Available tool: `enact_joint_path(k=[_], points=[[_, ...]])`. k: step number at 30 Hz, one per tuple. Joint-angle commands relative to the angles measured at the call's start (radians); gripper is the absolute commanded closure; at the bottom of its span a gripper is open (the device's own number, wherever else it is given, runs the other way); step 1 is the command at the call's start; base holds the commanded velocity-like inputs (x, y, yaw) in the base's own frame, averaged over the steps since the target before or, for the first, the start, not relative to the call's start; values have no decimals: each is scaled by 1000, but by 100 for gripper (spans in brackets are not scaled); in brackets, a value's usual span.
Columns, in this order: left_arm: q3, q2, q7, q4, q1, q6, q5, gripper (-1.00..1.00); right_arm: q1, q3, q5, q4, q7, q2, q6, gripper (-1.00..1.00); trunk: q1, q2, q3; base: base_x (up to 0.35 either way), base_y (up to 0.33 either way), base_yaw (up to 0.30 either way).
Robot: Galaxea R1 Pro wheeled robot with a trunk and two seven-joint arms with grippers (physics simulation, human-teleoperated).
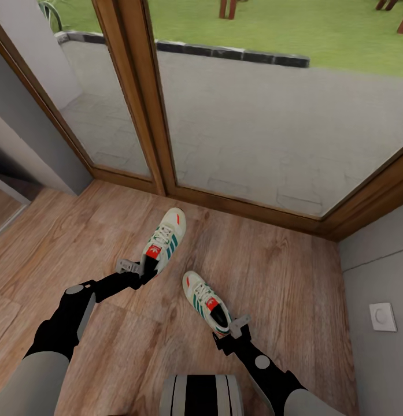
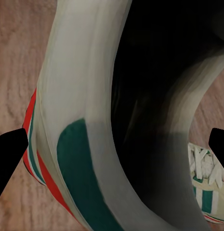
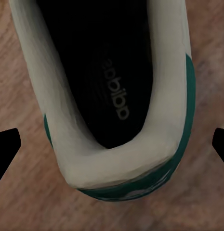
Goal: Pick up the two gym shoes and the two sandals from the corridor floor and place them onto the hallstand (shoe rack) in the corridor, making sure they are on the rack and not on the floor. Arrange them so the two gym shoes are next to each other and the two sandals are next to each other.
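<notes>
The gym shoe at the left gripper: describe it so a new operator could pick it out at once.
Start at the wood-framed glass door and look down to the plank floor in front of it. Two white sneakers with green stripes lie there; this gym shoe is the one closer to the door, its toe toward the glass and its heel at the left gripper.
</notes>
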State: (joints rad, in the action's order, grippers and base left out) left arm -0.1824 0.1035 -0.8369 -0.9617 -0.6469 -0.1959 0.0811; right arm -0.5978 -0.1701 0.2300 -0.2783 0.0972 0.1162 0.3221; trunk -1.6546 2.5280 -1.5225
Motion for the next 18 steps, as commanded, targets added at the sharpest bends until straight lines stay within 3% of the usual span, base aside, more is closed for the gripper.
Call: enact_joint_path(k=[1, 13, 14, 18], points=[[-3, -1, -7, -2, 0, -8, 5, 100, 0, 4, 8, 1, 2, 0, 3, -100, 0, 0, -1, 3, 0, 0], [-3, -1, -8, -2, 0, -8, 5, 100, 0, 4, 8, 1, 2, 0, 3, -100, 0, 0, -1, 62, 19, 0], [-3, -1, -8, -2, 0, -8, 5, 100, 0, 4, 8, 1, 2, 0, 3, 100, 0, 0, -1, 5, 1, 0], [-3, -1, -8, -2, 0, -8, 5, 100, 0, 5, 8, 1, 2, 0, 3, 100, 0, 0, -1, 1, 0, 0]])
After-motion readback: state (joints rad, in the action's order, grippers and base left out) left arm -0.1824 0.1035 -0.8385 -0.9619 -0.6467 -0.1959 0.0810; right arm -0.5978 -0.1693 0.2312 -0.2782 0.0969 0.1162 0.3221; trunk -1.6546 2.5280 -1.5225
